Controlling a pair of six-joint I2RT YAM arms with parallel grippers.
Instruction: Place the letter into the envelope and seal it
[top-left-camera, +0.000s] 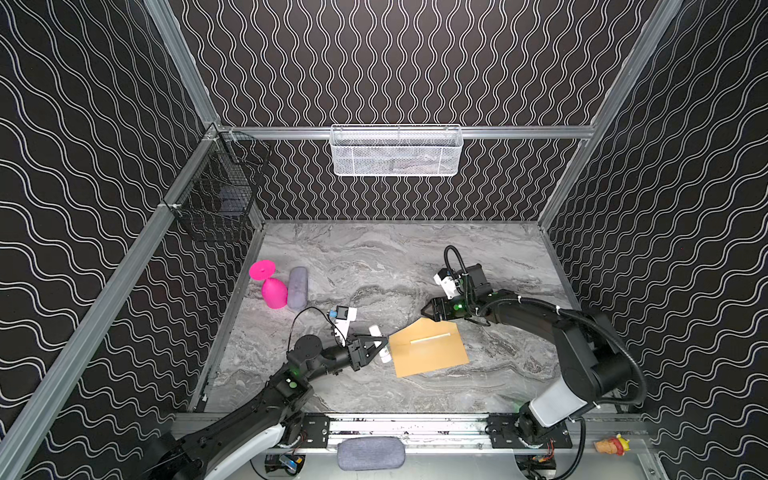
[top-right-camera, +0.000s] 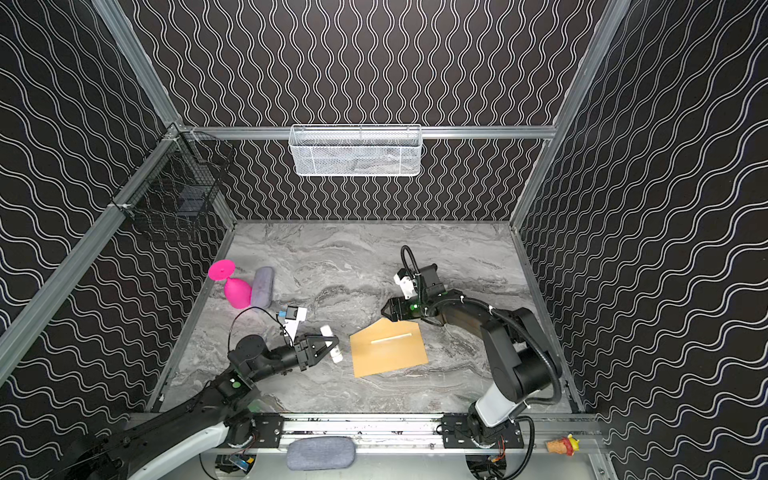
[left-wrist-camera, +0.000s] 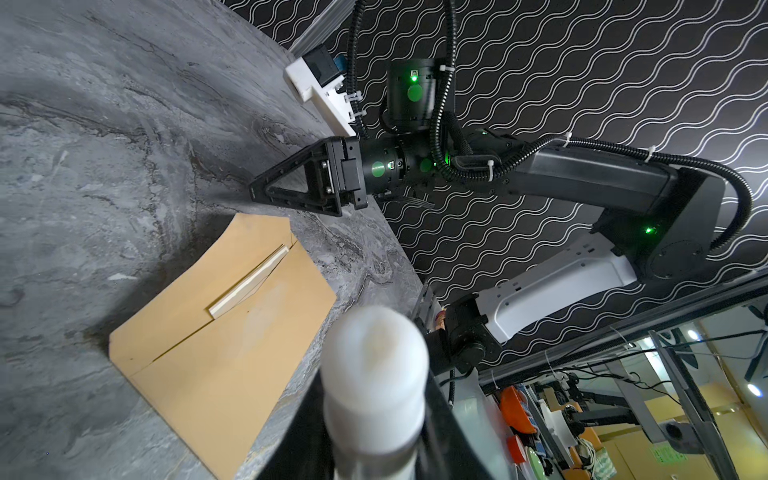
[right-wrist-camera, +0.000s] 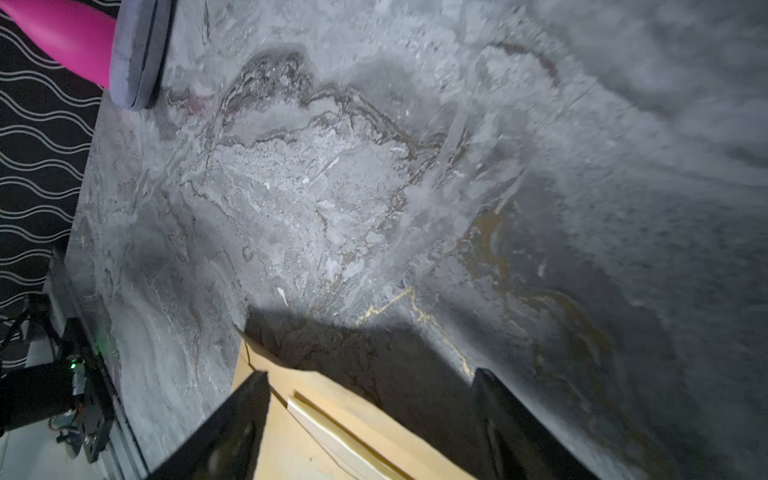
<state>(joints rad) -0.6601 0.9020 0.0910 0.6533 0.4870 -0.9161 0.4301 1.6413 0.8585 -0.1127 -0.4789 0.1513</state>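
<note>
The long kraft-brown paper envelope (top-left-camera: 428, 355) lies flat in the middle of the grey marbled tabletop (top-left-camera: 374, 257), the pale tan letter (top-left-camera: 430, 338) only a strip peeking out at its flap, which the right end effector (right-wrist-camera: 369, 372), jaws apart above the far corner, could snag and pull out, while the left end effector (top-left-camera: 383, 345) is clamped on a white cylindrical stick (left-wrist-camera: 374, 365).

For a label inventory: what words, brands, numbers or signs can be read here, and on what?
No text here is legible.
Envelope: plain brown, no print shows.
White tube: no label shows.
Green sticker in the background of the left wrist view: markings too blurred to read.
</note>
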